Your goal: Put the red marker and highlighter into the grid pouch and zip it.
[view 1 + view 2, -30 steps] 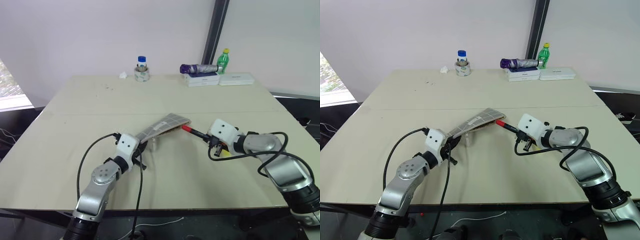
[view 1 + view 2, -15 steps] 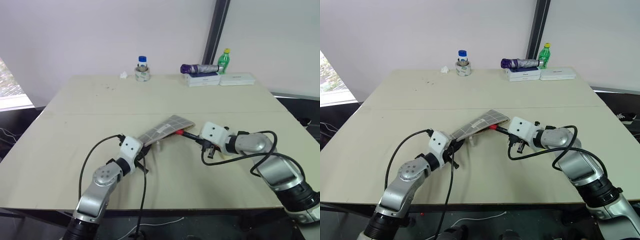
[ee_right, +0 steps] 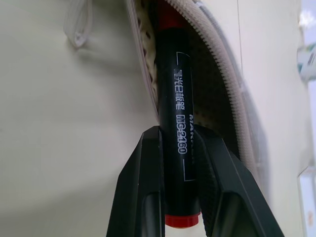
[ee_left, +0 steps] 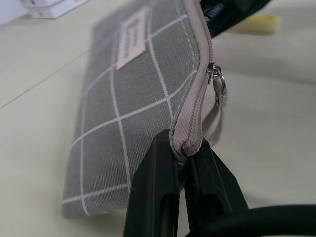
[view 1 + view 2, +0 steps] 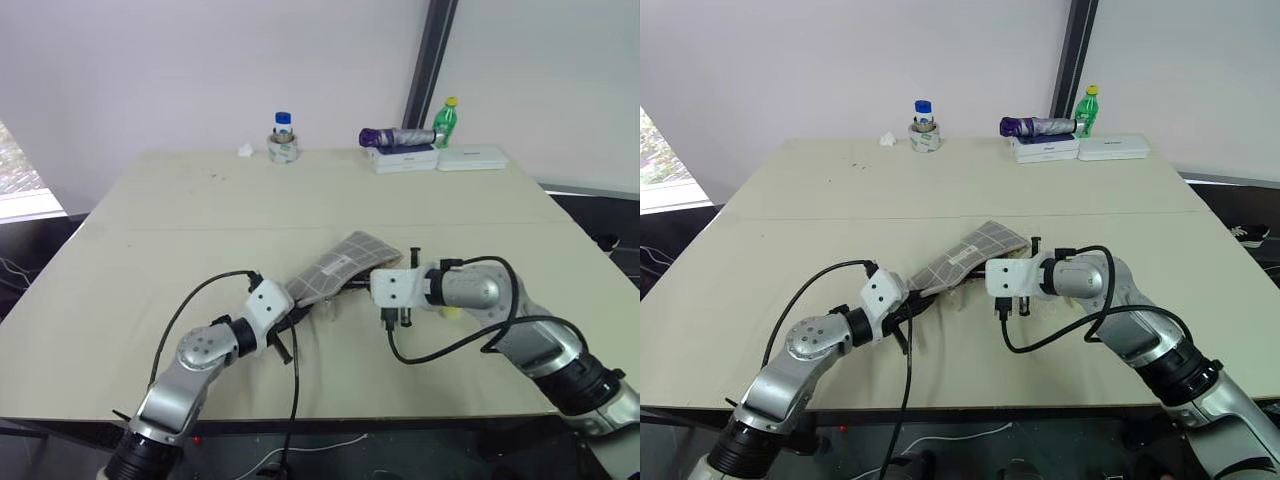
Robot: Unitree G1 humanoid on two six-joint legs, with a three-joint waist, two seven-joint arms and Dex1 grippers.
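From my head camera, my left gripper (image 5: 296,316) is pinched on the near end of the grid pouch (image 5: 345,267), which is lifted above the table (image 5: 180,220). My right gripper (image 5: 368,285) meets the pouch's open side.

In the left wrist view, my fingers (image 4: 157,195) clamp the zipper end; the highlighter (image 4: 254,24) lies on the table behind.

In the right wrist view, my fingers (image 3: 139,190) grip the red marker (image 3: 174,123), its cap end inside the open pouch.
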